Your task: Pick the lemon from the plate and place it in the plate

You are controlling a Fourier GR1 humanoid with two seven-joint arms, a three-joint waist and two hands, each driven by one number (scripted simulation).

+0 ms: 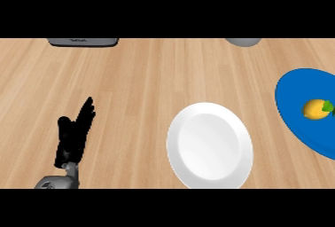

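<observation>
Lemon [315, 109] at three o'clock on blue plate [302, 93], ungrasped; left hand [73, 133] resting released, right unseen; approach from above, then white plate [209, 175].

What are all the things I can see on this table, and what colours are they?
lemon: one, yellow with a green leaf, lying on the blue plate at the right edge.
blue plate: one, blue, at the right, partly cut off by the view's edge.
white plate: one, white, with nothing on it, in the lower middle.
dark grey object: one, at the top left edge, mostly cut off; cannot tell what it is.
light grey object: one, at the top edge right of the middle, mostly cut off; cannot tell what it is.
counter: one, light wood, under everything.
left robot hand: one, black on a grey forearm, at the lower left, open with fingers up, resting.
</observation>
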